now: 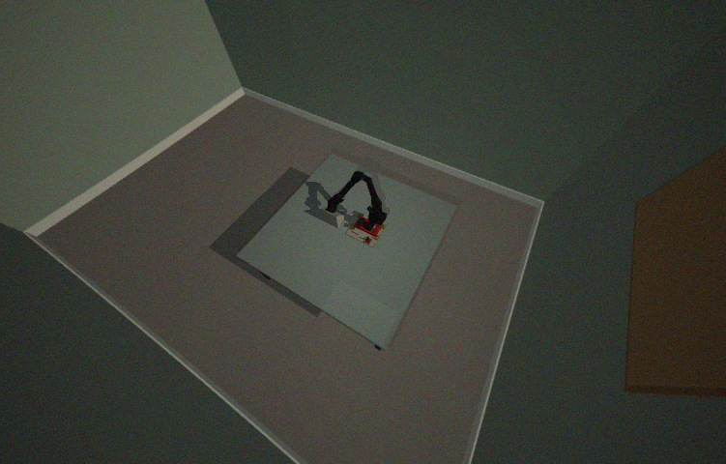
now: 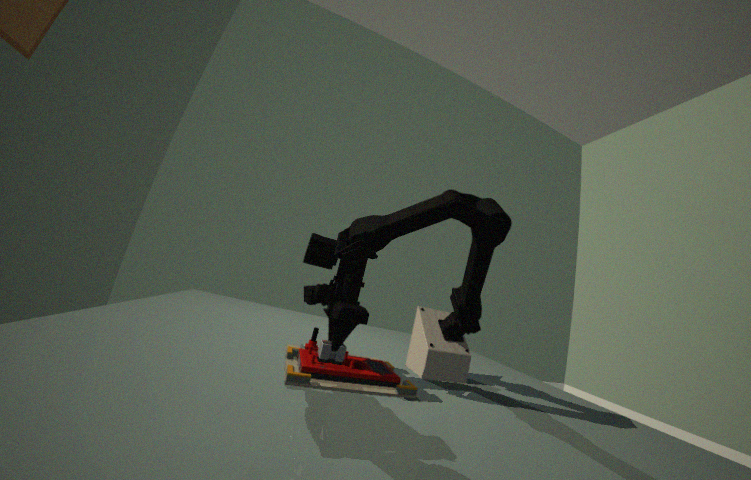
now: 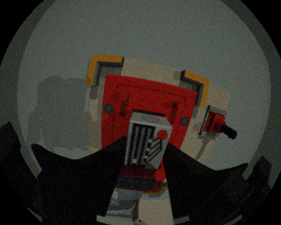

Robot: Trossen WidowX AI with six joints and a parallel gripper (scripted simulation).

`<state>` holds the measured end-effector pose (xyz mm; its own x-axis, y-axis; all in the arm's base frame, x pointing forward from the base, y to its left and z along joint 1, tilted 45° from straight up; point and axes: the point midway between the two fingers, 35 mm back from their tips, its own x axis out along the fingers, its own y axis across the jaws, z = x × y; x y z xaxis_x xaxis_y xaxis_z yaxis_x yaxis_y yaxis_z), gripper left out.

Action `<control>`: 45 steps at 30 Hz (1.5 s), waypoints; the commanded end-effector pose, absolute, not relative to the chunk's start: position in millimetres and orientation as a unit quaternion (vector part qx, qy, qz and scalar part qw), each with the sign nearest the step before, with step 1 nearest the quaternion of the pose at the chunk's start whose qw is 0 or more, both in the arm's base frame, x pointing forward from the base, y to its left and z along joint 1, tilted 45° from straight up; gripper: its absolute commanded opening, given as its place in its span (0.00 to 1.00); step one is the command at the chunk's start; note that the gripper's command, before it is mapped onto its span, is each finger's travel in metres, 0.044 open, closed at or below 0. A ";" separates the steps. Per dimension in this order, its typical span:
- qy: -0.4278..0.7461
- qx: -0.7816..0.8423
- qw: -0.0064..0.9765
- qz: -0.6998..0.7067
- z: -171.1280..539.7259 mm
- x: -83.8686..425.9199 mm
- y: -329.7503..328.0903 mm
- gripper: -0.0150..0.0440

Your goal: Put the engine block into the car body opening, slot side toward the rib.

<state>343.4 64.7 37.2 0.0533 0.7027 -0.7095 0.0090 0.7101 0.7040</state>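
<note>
The grey engine block [image 2: 332, 352] [image 3: 149, 141] has dark slots and a red dot on its upper face. My gripper [image 2: 336, 346] [image 3: 146, 142] points down and is shut on the block, one finger on each side. The red car body [image 2: 361, 372] [image 3: 119, 91] [image 1: 362, 222] lies flat below it. The block is upright over the body, with its lower end at about the level of the body's top. The opening and the rib are hidden behind the block and fingers, so I cannot tell how deep the block sits.
The car body lies on a cream tray [image 2: 355, 389] [image 3: 152, 69] with yellow corner brackets [image 3: 108, 58] [image 2: 297, 377]. A small red part with a black stick [image 3: 216, 124] [image 2: 312, 340] stands beside the body. My arm's pale base box [image 2: 449, 364] [image 1: 338, 219] stands behind the tray.
</note>
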 end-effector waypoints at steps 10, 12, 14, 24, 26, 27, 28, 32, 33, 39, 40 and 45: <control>0.638 0.283 0.668 0.258 34.3 342.7 67.6 0.52; 0.638 0.283 0.668 0.258 33.9 342.8 68.0 0.52; 0.638 0.283 0.668 0.258 33.5 342.8 68.4 0.52; 0.638 0.283 0.668 0.259 31.6 342.9 70.2 0.52; 0.638 0.283 0.668 0.259 31.2 343.0 70.6 0.52; 0.638 0.283 0.668 0.259 31.1 343.0 70.8 0.52; 0.638 0.283 0.668 0.259 30.9 343.0 71.0 0.52; 0.638 0.283 0.668 0.259 30.1 343.0 71.8 0.52; 0.638 0.283 0.668 0.259 29.9 343.1 72.0 0.52; 0.637 0.279 0.670 0.259 30.8 343.9 71.1 0.75; 0.637 0.279 0.670 0.259 30.8 343.9 71.1 0.79; 0.637 0.279 0.670 0.259 30.8 343.9 71.1 1.00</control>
